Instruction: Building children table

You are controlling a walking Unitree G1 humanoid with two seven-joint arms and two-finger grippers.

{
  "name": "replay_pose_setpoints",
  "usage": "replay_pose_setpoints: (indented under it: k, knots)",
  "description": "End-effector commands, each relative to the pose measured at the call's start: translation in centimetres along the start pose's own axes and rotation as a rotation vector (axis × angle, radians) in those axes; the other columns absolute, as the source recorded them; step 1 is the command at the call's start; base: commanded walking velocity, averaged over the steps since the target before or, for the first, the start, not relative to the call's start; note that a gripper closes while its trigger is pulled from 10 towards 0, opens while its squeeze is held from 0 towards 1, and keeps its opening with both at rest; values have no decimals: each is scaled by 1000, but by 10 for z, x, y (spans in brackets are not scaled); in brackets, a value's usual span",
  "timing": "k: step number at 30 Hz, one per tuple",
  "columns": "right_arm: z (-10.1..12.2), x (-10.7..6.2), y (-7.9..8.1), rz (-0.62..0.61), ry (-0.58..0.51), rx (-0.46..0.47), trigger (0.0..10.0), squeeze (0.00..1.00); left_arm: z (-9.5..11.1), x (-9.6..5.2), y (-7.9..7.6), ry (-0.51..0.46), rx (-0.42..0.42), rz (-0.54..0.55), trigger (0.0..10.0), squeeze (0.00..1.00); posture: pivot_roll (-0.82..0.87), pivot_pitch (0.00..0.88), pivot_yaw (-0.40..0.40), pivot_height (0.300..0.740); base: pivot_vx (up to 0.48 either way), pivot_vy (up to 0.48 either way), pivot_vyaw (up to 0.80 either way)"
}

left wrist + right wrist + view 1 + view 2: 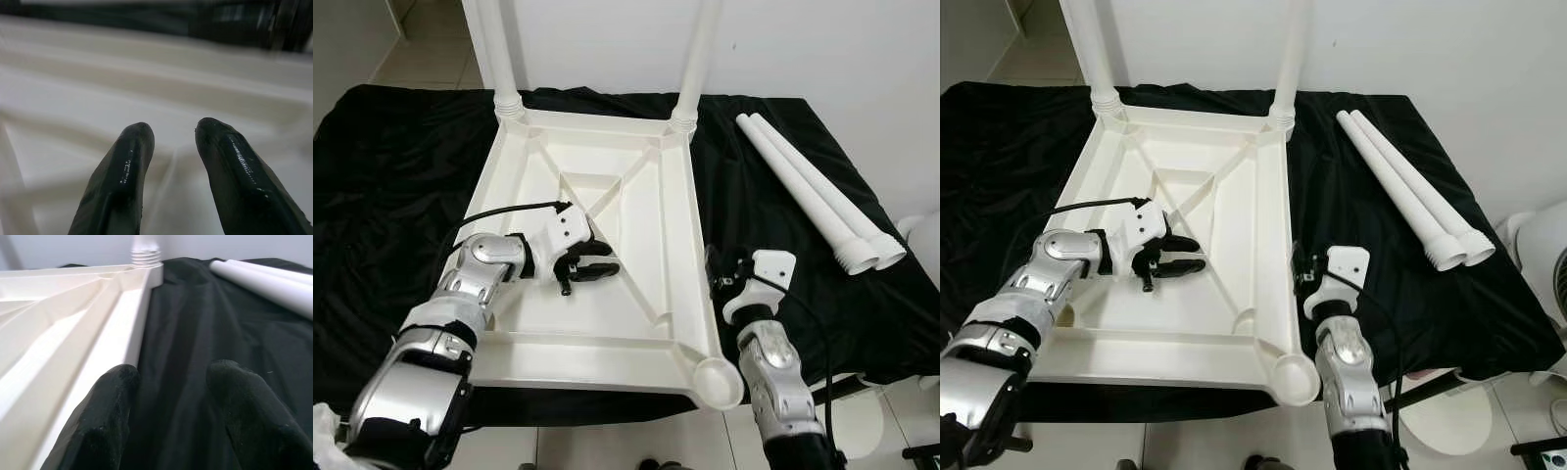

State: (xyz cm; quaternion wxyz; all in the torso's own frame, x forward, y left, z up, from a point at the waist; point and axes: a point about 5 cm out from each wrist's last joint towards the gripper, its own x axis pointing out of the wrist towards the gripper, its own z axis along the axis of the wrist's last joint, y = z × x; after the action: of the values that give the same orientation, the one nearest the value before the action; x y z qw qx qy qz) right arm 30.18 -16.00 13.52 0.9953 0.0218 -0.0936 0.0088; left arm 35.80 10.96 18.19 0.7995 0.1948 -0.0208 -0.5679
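Black cloth [401, 166] covers the table that carries everything; on this cloth lies the white plastic tabletop [607, 176], turned upside down, with its ribbed underside facing up; this tabletop is the landmark for the rest. Two white legs stand upright in its far corner sockets, the far left leg [495, 49] and the far right leg [697, 59]; the near right corner socket [717, 376] holds no leg. Two loose legs [803, 191] lie side by side on the cloth, well apart from the tabletop on its right side, touching each other, with their threaded ends toward the robot.

The left gripper [589, 262] is over the inside of the tabletop, near the middle ribs, pointing to the right; its fingers [122, 181] are a little apart and hold nothing; whether they touch the plastic I cannot tell. The right gripper [720, 274] is just beside the right edge of the tabletop, over the cloth; its fingers [107, 431] are apart and hold nothing, one close to the rim.
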Motion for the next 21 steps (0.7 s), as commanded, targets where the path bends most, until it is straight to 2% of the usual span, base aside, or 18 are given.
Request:
replay_pose_setpoints:
  k: [1, 4, 6, 15, 16, 17, 21]
  knots:
    - [-8, 1, -8, -45, 50, -24, 10000, 0, 12, 3, 4, -60, 10, 62, 10000, 0, -4, 85, -54, 740, 0, 0, 0]
    - [-7, 11, -20, -118, 57, -83, 10000, 0, 16, 5, 8, -97, -23, 173, 10000, 0, 1, 79, -59, 740, 0, 0, 0]
    - [-2, 19, -29, -156, 43, -90, 10000, 0, 22, 5, 10, -148, -57, 240, 10000, 0, 7, 75, -65, 740, 0, 0, 0]
    - [8, 31, -37, -155, 3, -88, 10000, 0, 29, 0, 9, -156, -64, 330, 10000, 0, 20, 63, -78, 740, 0, 0, 0]
    - [9, 32, -40, -161, -2, -84, 10000, 965, 30, -1, 9, -165, -79, 352, 10000, 0, 22, 62, -79, 740, 0, 0, 0]
    - [10, 33, -44, -163, -9, -77, 10000, 1000, 29, -2, 9, -166, -104, 382, 10000, 1000, 23, 59, -79, 740, 0, 0, 0]
    - [11, 33, -54, -187, -12, -62, 10000, 1000, 25, -3, 11, -172, -158, 456, 10000, 1000, 22, 55, -79, 740, 0, 0, 0]
